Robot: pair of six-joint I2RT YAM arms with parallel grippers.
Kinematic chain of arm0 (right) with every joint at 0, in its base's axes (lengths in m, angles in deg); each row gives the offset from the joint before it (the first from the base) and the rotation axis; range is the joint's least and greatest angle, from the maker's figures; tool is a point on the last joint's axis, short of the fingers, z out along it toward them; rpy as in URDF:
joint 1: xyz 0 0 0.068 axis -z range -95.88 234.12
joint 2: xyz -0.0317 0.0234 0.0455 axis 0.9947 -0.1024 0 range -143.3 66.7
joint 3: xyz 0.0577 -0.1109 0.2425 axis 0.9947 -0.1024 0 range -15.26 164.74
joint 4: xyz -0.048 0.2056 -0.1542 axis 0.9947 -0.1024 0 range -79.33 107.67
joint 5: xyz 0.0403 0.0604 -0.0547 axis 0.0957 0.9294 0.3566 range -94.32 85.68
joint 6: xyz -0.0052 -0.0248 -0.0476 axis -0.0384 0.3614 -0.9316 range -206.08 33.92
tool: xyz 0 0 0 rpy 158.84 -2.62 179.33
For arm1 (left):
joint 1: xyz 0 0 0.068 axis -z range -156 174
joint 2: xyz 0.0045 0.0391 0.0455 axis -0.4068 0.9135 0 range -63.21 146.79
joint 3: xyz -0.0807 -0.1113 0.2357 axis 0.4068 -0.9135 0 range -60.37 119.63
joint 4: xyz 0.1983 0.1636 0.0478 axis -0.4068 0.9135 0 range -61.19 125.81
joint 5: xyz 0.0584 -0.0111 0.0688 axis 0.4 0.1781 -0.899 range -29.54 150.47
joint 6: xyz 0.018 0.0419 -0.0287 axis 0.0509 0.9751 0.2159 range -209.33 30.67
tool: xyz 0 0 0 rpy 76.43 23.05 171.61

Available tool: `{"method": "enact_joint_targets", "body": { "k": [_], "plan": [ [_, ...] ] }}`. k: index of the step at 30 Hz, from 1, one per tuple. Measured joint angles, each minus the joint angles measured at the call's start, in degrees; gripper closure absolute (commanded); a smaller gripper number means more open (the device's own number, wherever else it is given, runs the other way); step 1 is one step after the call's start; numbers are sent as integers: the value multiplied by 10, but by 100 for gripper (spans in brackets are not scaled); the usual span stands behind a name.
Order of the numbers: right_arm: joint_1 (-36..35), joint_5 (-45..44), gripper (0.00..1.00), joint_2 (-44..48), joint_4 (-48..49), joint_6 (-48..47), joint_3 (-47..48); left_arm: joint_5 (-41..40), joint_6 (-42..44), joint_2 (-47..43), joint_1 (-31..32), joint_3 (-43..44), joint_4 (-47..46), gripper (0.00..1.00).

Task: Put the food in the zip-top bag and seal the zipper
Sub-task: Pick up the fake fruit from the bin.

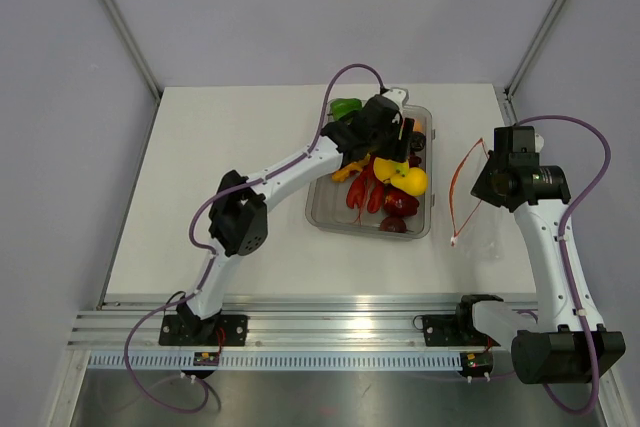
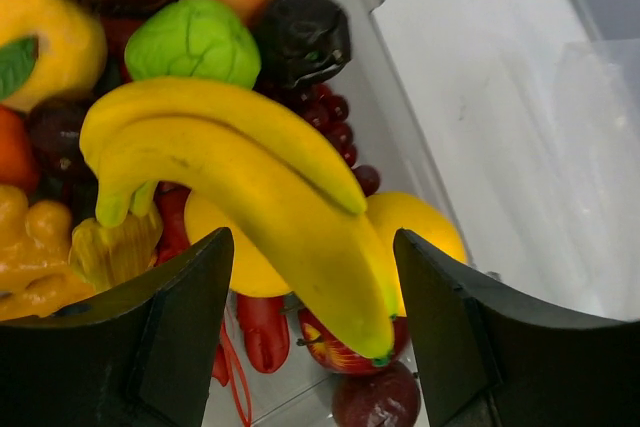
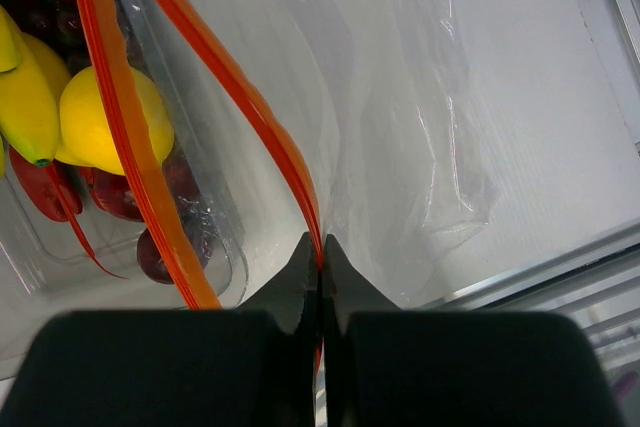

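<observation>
White tabletop (image 1: pixel 230 147); over the clear rigid plastic tray (image 1: pixel 323 215), the left gripper (image 2: pixel 310 247), spread, straddles yellow toy bananas (image 2: pixel 250 157) angled diagonally across its gap. Beside the tray, the right gripper (image 3: pixel 320 247) pinches the orange-red zipper (image 3: pixel 250 107) of the clear zip-top bag (image 3: pixel 400 147).

We see bright, even light and faint shadows on the bench (image 1: pixel 230 147); the bananas (image 2: pixel 250 177) gleam, and wrist views soften up close.

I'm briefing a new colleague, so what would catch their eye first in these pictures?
The yellow bananas, bright in the crowded clear tray mid-table, with the open left hand hovering over them. To the right, the right hand pinches the orange-red zipper, holding the clear zip-top bag open-mouthed.
</observation>
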Motion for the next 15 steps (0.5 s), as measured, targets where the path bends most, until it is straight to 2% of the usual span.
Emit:
{"method": "enact_joint_targets", "body": {
  "k": [3,7,11,14,15],
  "plan": [
    [0,1,100,0,0,0,-2,-15,-11,9,0,-3,19,30],
    [0,10,100,0,0,2,-4,-22,-23,10,-1,-3,27,34],
    [0,15,100,0,0,3,-4,-21,-31,15,-3,-3,29,44],
    [0,15,100,0,0,4,-4,-16,-37,21,-4,-3,30,48],
    [0,15,100,0,0,4,-4,-14,-38,22,-5,-3,30,55]
  ]
}}
